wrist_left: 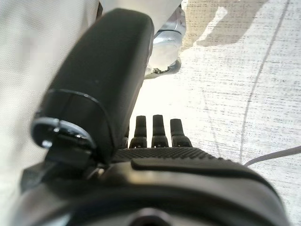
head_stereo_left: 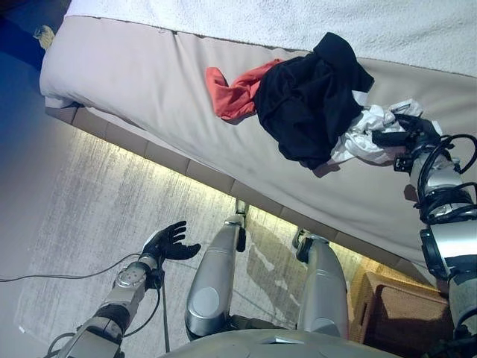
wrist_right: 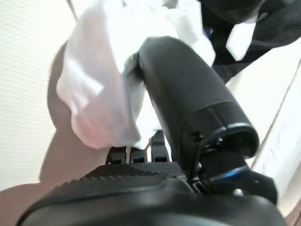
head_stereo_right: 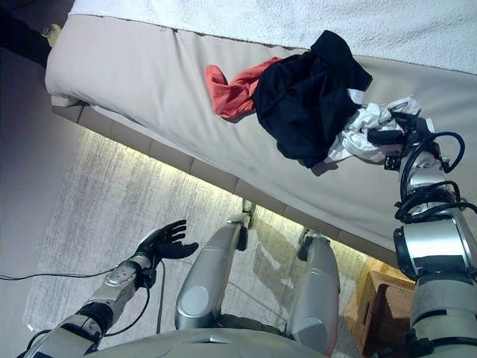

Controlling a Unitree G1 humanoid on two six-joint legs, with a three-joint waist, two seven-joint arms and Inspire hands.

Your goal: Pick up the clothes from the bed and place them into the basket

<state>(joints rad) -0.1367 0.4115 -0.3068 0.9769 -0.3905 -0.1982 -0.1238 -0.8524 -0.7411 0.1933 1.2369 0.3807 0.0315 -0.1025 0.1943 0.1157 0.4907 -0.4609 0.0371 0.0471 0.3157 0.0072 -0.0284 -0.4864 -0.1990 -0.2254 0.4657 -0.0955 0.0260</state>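
A red garment [head_stereo_left: 235, 93], a black garment [head_stereo_left: 309, 104] and a white garment [head_stereo_left: 369, 138] lie heaped together on the beige bed [head_stereo_left: 149, 74]. My right hand [head_stereo_left: 406, 134] is at the right edge of the heap, on the white garment. In the right wrist view its thumb [wrist_right: 183, 80] presses into the white cloth [wrist_right: 99, 89], and the fingers lie under the cloth, not yet pinching it. My left hand [head_stereo_left: 165, 242] hangs open and empty over the floor at the lower left, with its fingers [wrist_left: 157, 132] straight.
A brown woven basket [head_stereo_left: 395, 306] stands on the floor at the lower right, beside the bed. A white blanket [head_stereo_left: 298, 22] covers the far part of the bed. A pale rug [head_stereo_left: 97, 224] lies along the bed's near edge.
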